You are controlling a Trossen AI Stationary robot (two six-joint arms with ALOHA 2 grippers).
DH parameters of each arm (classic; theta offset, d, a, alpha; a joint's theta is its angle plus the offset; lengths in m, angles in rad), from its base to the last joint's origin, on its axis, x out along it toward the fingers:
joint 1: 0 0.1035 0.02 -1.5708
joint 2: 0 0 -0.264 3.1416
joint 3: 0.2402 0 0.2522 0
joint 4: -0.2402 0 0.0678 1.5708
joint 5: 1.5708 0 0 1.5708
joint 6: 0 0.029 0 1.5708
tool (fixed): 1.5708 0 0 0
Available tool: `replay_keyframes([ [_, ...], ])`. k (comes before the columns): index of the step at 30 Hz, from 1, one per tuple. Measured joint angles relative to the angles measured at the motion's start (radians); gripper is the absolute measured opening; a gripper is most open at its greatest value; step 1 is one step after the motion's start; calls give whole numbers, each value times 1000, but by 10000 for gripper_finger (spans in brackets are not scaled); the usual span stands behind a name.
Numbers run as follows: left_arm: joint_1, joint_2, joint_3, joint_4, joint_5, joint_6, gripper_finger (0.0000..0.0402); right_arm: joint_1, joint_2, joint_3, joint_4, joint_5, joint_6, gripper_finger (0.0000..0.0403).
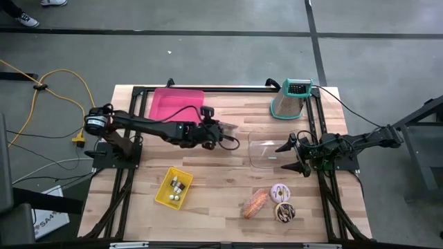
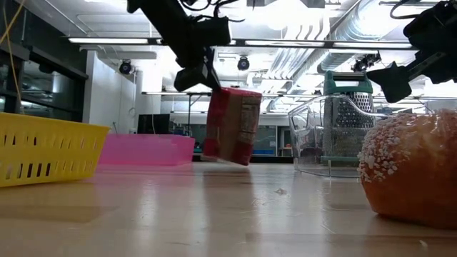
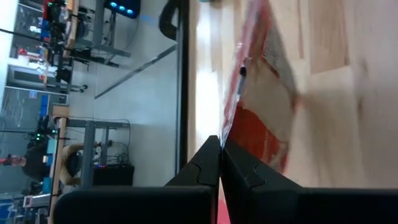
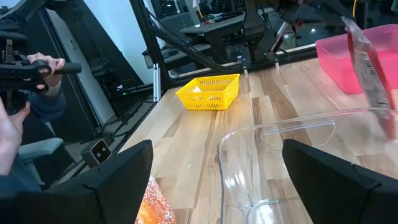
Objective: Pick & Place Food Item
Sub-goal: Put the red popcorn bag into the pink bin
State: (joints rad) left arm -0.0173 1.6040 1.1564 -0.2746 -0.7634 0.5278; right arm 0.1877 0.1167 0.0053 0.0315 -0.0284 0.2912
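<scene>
Left gripper (image 1: 230, 136) clamped shut on the top edge of a red snack packet (image 2: 232, 126), fingers (image 3: 208, 165) pressed together on the wrapper's seam. Packet hangs clear of the wooden table (image 1: 214, 187), slightly tilted, its lower edge just above the surface in the low view. From above, it sits mid-table between the pink tray (image 1: 176, 104) and the clear plastic container (image 1: 266, 152), closer to the tray side. Right gripper (image 1: 291, 156) parked at the table's right edge, jaws wide apart with nothing between them, pointing level over the clear container. Yellow basket (image 1: 173, 187) near the front left with small items in it. Sugared pastry (image 1: 255, 203) and two donuts (image 1: 282, 202) lie front right, well apart from the packet. Metal grater (image 1: 291, 98) stands upright at the back right corner. Right wrist view catches a person's hand (image 4: 43, 68) on a device beyond the table.
</scene>
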Motion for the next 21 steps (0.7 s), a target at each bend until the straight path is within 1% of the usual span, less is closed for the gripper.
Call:
replay_keyframes([
  [7,10,-32,0,-3,-2,3,0,0,0,0,0,0,0,348],
  [14,10,-33,0,-1,-2,4,0,0,0,0,0,0,0,348],
  [21,35,-59,0,-5,-25,7,0,0,0,0,0,0,0,348],
])
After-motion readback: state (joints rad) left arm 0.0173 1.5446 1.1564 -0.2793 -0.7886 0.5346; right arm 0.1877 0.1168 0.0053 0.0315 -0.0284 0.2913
